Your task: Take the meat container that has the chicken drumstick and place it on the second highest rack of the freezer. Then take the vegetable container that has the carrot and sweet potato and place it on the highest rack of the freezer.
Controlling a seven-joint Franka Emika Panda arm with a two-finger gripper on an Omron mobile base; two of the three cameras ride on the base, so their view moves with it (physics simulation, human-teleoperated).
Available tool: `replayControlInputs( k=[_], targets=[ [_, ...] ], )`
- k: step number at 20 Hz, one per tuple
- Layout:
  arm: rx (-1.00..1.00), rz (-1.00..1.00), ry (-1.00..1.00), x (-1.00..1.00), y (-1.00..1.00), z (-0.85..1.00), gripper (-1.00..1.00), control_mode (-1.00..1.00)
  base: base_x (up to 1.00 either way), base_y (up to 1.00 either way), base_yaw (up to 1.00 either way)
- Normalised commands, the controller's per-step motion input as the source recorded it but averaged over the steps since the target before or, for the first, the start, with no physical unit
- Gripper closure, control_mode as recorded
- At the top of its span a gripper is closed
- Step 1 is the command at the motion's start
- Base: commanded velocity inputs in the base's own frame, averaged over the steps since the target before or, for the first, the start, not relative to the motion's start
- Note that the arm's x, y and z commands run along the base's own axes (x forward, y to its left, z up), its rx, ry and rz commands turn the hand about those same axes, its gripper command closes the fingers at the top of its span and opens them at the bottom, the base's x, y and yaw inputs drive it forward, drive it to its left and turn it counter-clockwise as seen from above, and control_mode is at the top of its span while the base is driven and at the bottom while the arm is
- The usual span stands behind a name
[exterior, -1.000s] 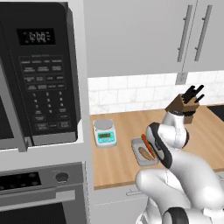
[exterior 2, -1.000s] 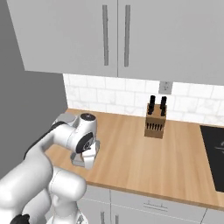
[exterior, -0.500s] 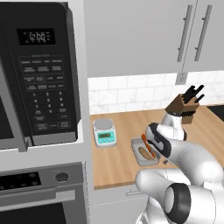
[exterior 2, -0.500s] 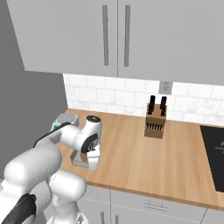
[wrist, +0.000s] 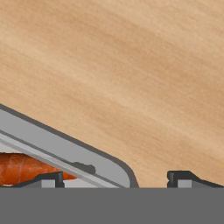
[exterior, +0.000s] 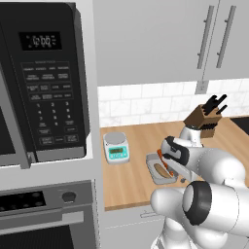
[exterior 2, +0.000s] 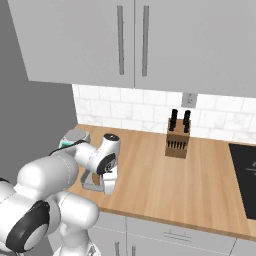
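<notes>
The vegetable container point(exterior: 160, 168) with the carrot point(wrist: 24, 168) sits near the worktop's point(exterior 2: 200, 175) front edge, its right rim between the gripper's point(wrist: 114, 176) open jaws, one fingertip inside.

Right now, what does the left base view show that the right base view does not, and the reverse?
Left base view alone: the microwave, the oven, and the carrot lying in the grey container.

Right base view alone: more than a sliver of the black cooktop at the right edge.

Both: the knife block, the kitchen scale, the wooden counter and the upper cabinets.
</notes>
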Motion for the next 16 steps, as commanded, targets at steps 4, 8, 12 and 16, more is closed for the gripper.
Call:
replayControlInputs(
  k=[4, 8, 12, 16],
  targets=[
    [0.00, 0.01, 0.00, -0.02, -0.01, -0.17, -1.00, -1.00, 0.00, 0.00, 0.00],
    [0.00, 0.03, 0.01, -0.13, 0.00, -0.22, -1.00, -1.00, 0.00, 0.00, 0.00],
    [0.00, 0.02, 0.00, -0.17, 0.00, -0.19, -1.00, -1.00, 0.00, 0.00, 0.00],
    [0.00, 0.00, 0.00, 0.00, 0.00, -0.01, -1.00, -1.00, 0.00, 0.00, 0.00]
  ],
)
